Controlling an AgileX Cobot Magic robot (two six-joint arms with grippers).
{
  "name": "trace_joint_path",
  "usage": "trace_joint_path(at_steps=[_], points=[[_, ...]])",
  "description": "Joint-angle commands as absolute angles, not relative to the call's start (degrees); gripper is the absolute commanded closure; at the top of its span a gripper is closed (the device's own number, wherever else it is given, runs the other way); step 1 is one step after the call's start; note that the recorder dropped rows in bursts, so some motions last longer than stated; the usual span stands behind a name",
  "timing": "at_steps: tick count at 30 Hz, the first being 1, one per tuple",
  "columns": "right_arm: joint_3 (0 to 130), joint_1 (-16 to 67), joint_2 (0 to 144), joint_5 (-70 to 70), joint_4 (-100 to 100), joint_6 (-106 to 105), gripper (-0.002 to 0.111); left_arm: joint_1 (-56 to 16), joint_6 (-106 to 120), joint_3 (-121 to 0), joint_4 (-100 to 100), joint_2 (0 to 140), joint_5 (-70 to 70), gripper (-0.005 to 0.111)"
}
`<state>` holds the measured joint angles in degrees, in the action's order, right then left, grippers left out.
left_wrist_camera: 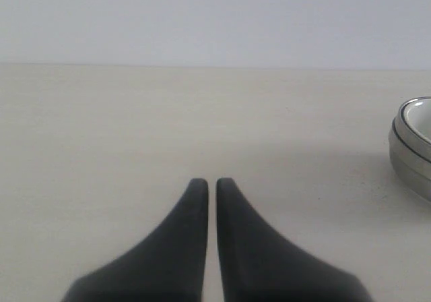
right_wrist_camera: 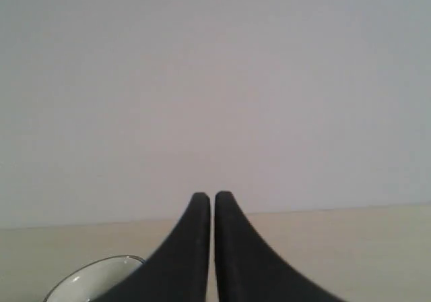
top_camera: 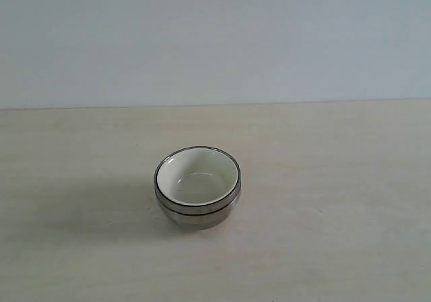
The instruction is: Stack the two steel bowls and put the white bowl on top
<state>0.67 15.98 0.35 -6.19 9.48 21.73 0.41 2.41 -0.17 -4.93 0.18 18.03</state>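
Observation:
The white bowl (top_camera: 197,176) sits nested on top of the two steel bowls (top_camera: 196,214), which form one stack at the middle of the table. Neither arm shows in the exterior view. In the left wrist view my left gripper (left_wrist_camera: 211,180) is shut and holds nothing, hovering over bare table, with the stack of steel bowls (left_wrist_camera: 408,157) apart from it at the frame's edge. My right gripper (right_wrist_camera: 213,195) is shut and holds nothing too. The white bowl's rim (right_wrist_camera: 87,282) shows partly behind one of its fingers.
The pale wooden table (top_camera: 337,201) runs back to a plain light wall (top_camera: 215,39). Nothing else stands on it in view.

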Motion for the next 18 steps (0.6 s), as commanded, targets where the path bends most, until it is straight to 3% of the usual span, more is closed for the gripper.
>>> trace_joint_path(at_steps=[1, 18], points=[[0.0, 15.48, 0.0, -3.31, 9.33, 22.89, 0.108, 0.12, 2.14, 0.0, -4.93, 0.0, 17.52, 0.103], [0.0, 15.48, 0.0, -1.89, 9.33, 26.95, 0.108, 0.12, 2.14, 0.0, -4.93, 0.0, 17.52, 0.103]])
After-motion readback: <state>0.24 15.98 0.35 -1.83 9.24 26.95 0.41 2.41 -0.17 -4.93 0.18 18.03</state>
